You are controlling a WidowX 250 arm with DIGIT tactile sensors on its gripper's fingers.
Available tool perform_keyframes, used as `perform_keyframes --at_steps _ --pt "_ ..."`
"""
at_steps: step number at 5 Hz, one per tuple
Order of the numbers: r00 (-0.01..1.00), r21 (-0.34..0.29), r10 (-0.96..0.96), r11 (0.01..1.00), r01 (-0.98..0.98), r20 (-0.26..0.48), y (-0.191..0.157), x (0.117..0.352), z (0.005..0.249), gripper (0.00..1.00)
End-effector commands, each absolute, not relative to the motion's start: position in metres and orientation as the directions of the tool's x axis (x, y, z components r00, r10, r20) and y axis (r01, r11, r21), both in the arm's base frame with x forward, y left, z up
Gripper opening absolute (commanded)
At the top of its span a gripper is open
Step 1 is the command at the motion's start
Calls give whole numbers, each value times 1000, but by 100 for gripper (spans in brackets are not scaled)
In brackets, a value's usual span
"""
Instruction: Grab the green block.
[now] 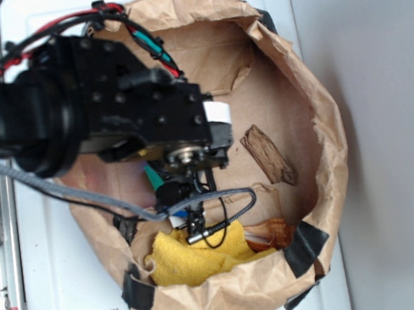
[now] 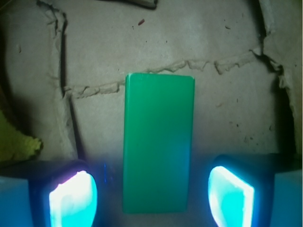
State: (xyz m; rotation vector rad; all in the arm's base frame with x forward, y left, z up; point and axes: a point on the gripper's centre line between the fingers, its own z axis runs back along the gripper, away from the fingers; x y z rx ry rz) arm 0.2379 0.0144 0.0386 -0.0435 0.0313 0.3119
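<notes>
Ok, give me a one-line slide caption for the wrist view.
Open hand straddling the flat green rectangular block lying on torn brown cardboard, pads either side, not yet touching.

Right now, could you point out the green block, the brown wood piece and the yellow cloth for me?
Green block (image 2: 158, 142): wrist view, middle of its flat top face.
Wood piece (image 1: 268, 155): exterior view, middle of its grainy face.
Cloth (image 1: 191, 258): exterior view, middle of the fluffy heap.

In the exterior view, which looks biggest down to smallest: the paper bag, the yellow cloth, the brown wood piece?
1. Paper bag, by far the largest.
2. Yellow cloth, partly hidden by the arm.
3. Brown wood piece, smallest.
</notes>
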Motion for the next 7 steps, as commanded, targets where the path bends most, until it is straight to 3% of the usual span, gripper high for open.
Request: perform_keyframes --at_steps 1,3,7 --pt "955 -50 295 954 -296 -21 17 247 46 100" --pt "954 12 297 955 -297 -25 6 253 43 100" --pt "956 24 292 956 -291 -39 3 255 43 100"
